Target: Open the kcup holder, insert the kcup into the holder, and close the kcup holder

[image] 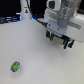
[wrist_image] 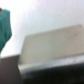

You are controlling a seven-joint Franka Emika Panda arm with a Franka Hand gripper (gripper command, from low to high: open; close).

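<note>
Your hand (image: 60, 40) hangs at the end of the white arm in the upper part of the exterior view, toward that view's right, with its dark fingers (image: 52, 36) pointing down at the pale white worktop (image: 35, 50). The picture is too blurred for you to judge how far apart the fingers stand, and nothing can be seen between them — so you cannot tell whether the hand is open or closed.

The small round green pod with a whitish speckled top (image: 16, 66), the kcup, lies on the worktop well apart from your hand, down and off to the exterior view's left of it. It sits alone on bare surface, touching nothing else.

Behind your hand, at the far edge of the worktop toward the exterior view's left, a white bottle-like object (image: 24, 12) stands upright against a dark background.

Your wrist view is badly blurred. It shows a pale grey boxy block (wrist_image: 50, 47) with a flat top face and a darker front below it, close under the hand. Whether this block is the kcup holder you cannot tell from these pictures. A patch of teal (wrist_image: 4, 26) shows at one edge of that view, too smeared to identify.
</note>
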